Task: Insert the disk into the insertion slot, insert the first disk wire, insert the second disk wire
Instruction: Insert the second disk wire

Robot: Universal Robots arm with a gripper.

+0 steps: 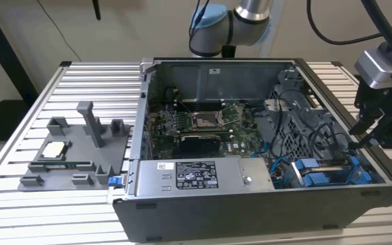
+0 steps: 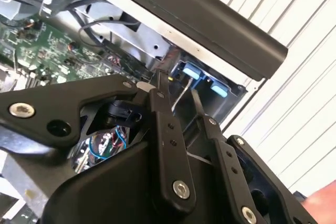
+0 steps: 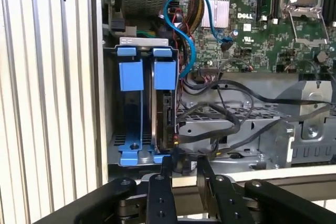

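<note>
In the first wrist view the flat silver-grey disk in its bright blue plastic carrier frame (image 3: pixel 164 114) stands on edge inside the grey perforated sheet-metal insertion slot (image 3: pixel 122 145) at the corner of the open dark grey computer case (image 1: pixel 264 217), so I judge that the first step, the insertion of the disk, is already done. In the exterior view the blue carrier shows in the same corner, at the exterior view's right, near the grey power supply box with a white sticker (image 1: pixel 199 176). The black gripper (image 3: pixel 184 169) is at the end of the disk, and its two fingers are part open above a small black connector (image 3: pixel 181 162) that sits at the disk's edge; it does not yet hold this connector, though I cannot tell if it is fully seated. Black flat wires (image 3: pixel 236 129) run from there over the metal cage, and a blue cable (image 3: pixel 181 19) curves above the green motherboard (image 3: pixel 273 19). In my judgement the work is now at one of the disk wires, and I cannot tell which of the two.
</note>
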